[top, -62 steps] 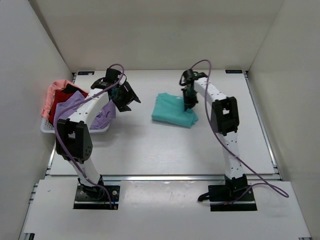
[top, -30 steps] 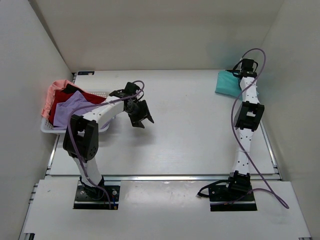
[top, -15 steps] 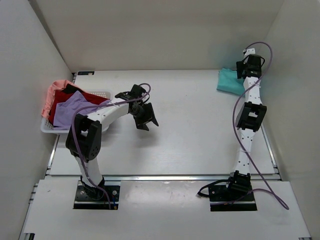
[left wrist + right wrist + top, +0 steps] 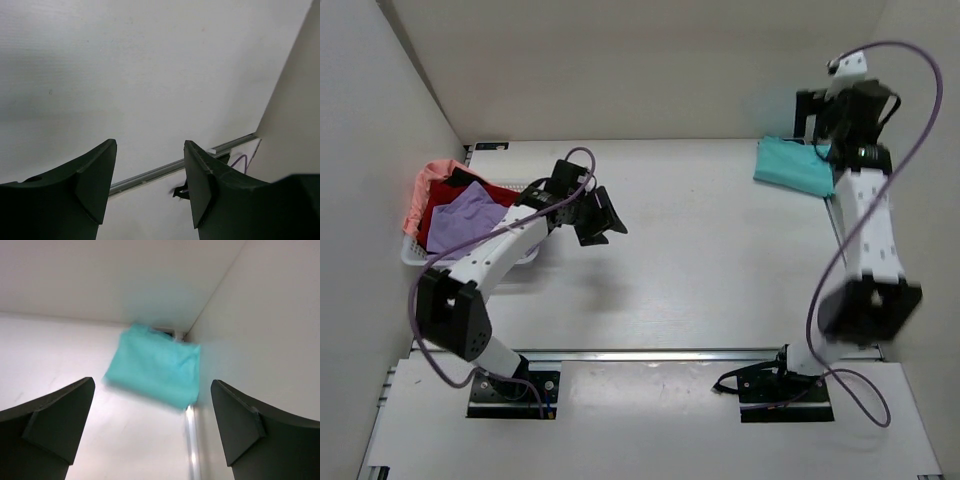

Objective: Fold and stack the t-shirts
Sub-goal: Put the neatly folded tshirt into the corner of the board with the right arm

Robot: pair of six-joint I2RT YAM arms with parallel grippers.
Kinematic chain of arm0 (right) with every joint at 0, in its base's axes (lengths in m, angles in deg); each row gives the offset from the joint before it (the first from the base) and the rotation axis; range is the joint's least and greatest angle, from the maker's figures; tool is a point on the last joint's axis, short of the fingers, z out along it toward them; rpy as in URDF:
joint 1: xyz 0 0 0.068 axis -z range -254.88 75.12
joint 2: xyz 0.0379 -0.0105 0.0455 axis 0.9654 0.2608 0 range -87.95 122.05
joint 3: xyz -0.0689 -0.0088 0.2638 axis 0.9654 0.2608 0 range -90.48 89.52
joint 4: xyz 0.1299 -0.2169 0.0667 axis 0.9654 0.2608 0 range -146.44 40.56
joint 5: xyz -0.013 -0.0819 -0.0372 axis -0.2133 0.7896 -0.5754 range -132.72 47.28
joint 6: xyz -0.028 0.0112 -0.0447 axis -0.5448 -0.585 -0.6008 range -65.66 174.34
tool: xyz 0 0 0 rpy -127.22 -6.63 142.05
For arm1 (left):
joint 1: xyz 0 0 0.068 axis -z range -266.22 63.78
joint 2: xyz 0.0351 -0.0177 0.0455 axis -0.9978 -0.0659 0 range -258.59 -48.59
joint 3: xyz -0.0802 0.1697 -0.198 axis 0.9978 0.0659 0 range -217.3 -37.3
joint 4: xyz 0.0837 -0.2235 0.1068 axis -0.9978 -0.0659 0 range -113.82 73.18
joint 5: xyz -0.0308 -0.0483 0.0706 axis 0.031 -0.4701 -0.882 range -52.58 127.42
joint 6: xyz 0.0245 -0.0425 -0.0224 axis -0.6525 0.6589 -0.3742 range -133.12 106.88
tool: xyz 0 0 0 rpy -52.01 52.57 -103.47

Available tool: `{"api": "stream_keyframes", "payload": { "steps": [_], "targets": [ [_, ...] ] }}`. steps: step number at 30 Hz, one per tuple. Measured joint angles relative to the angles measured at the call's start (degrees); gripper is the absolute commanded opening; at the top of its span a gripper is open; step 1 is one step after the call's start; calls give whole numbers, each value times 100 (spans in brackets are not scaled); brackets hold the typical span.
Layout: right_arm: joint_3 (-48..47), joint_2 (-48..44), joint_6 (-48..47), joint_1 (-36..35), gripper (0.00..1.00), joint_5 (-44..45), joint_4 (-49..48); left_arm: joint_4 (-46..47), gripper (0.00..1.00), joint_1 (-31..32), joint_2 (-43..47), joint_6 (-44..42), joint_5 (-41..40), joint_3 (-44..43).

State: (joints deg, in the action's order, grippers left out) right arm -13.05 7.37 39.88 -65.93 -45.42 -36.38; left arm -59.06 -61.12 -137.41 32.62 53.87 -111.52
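A folded teal t-shirt (image 4: 792,167) lies at the table's far right corner, and it also shows in the right wrist view (image 4: 155,365). My right gripper (image 4: 835,115) hangs above it, open wide (image 4: 152,381) and holding nothing. At the far left, the lavender t-shirt (image 4: 460,218), the dark red one (image 4: 455,190) and the salmon pink one (image 4: 425,185) are heaped in the basket. My left gripper (image 4: 600,218) hovers over bare table to the right of the basket. It is open (image 4: 150,142) and nothing is between its fingers.
The white mesh basket (image 4: 415,255) sits at the table's left edge. White walls close in the table at the left, back and right. A metal rail (image 4: 150,175) runs along the table's near edge.
My right gripper opened, let go of the teal t-shirt at the far right corner and rose above it. The left gripper drifted slightly over the table near the basket.
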Motion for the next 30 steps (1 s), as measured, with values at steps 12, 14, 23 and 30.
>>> {"api": "stream_keyframes", "payload": {
  "steps": [12, 14, 23, 30],
  "targets": [
    [4426, -2785, 994, -44, 99, -291, -584, 223, 64, -264, 1419, 247, 114, 1174],
    [4138, -2098, 1156, -44, 99, -518, -444, 190, 65, -188, 1423, 219, 125, 1172],
    [1655, 197, 2009, 50, 99, -1845, -1495, -190, 64, -136, 1521, -26, 199, 1023],
    [708, 756, 2135, -173, 99, -1956, -1534, -404, 98, -284, 2083, -332, 264, 1029]
  ]
}}
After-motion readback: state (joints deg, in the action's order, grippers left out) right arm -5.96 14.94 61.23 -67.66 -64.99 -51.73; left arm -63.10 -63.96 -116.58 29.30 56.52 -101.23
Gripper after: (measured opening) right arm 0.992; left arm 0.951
